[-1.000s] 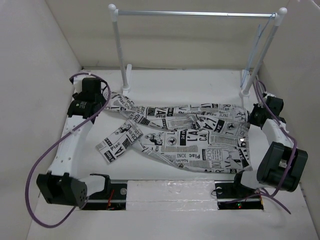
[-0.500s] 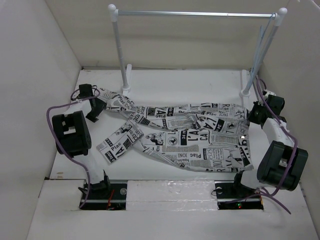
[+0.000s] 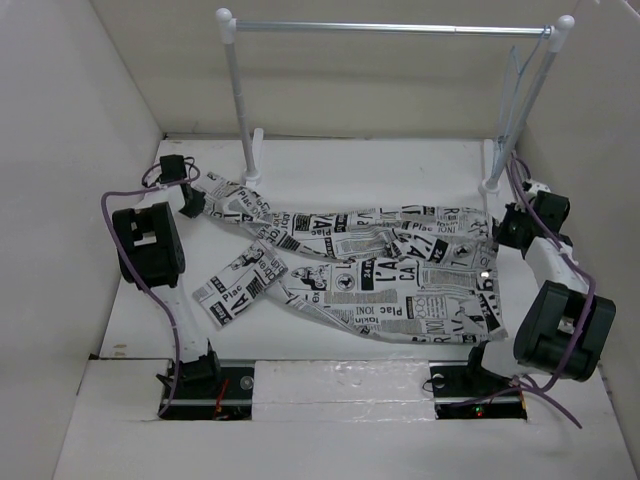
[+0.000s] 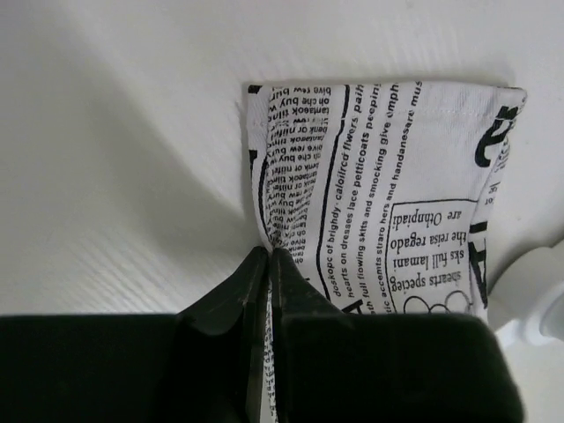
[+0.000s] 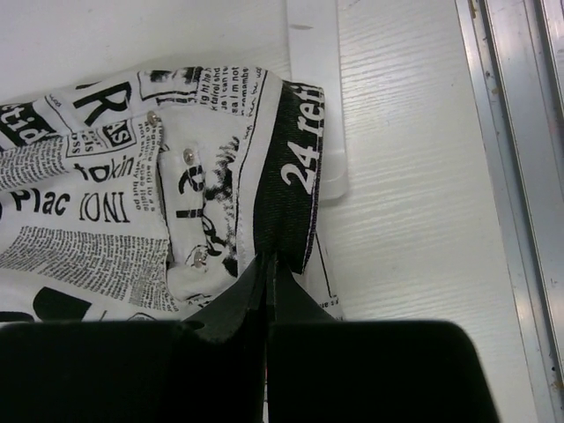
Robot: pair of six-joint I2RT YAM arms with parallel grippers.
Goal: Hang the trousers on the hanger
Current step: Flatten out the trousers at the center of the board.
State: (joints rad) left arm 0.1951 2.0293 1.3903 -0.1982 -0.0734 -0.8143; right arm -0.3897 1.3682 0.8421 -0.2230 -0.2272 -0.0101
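Two arms stretched low: left gripper (image 4: 267,254) pinching trousers (image 3: 380,270) hem, right gripper (image 5: 267,260) pinching waistband (opposite ends).

Soft matt cloth on trousers (image 3: 370,270), white with black print, stitched hem. Small shiny metal snaps (image 5: 187,155) on waistband of trousers. Under trousers, white matt table (image 3: 330,165) with faint wood-like grain. Behind trousers, rack (image 3: 390,28) with bright smooth metal rail and white posts. Right of trousers, thin pale wire hanger (image 3: 513,85). Matt black plastic on left gripper (image 4: 267,256) and right gripper (image 5: 267,261).
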